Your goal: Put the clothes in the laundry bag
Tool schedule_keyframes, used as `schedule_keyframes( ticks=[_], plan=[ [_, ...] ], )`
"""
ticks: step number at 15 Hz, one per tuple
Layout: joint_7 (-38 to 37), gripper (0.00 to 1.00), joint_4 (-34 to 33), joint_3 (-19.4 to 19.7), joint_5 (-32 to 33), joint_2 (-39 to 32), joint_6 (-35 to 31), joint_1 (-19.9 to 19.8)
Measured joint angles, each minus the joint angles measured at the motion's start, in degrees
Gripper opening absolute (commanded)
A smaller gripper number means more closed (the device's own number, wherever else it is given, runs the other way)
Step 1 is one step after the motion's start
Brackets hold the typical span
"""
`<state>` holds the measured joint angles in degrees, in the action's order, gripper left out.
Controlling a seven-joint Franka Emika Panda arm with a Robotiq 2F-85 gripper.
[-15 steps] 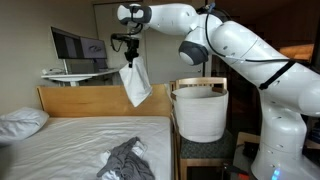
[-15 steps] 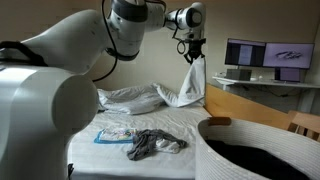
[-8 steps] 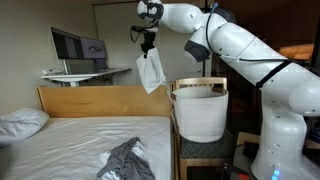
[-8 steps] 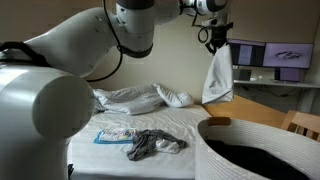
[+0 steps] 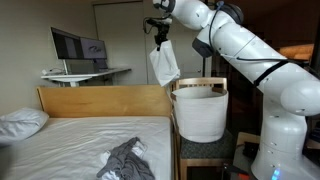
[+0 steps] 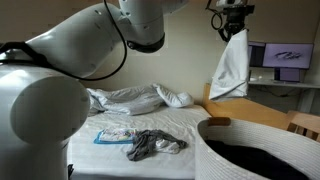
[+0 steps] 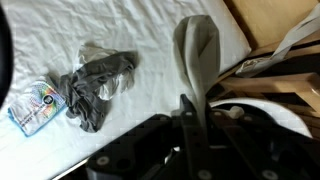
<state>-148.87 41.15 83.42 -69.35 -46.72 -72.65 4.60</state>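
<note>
I am looking at a bed with a white sheet (image 5: 70,135), a pillow (image 5: 22,122) at one end and a wooden board (image 5: 100,100) along the far side. A monitor (image 5: 78,46) is sitting on a desk behind it. The bag (image 5: 200,112) is standing beside the bed. I am holding the gripper (image 5: 160,40) high up, jaws pinched on a white garment (image 5: 164,65) that is dangling above the board, near the bag's rim but not over its opening. A grey garment (image 6: 150,145) is lying crumpled on the sheet beside a blue packet (image 6: 115,134), well below the gripper.
</note>
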Motion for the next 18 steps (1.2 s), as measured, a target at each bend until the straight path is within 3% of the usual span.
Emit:
schedule_keyframes(
  ticks=[2,6,9,10,18],
  plan=[
    [0.0,0.08,-2.4,-1.2,-0.1,0.0,1.0,-2.2],
    [0.1,0.06,-3.1,-1.6,0.0,-0.2,1.4,-2.3],
    [2.7,0.06,-4.0,-1.7,0.0,0.0,6.2,-4.7],
    [3.6,0.06,-4.7,-4.3,2.4,1.0,7.3,-6.5],
    [4.6,0.06,-7.6,-38.6,24.3,14.0,8.1,-25.2]
  ],
)
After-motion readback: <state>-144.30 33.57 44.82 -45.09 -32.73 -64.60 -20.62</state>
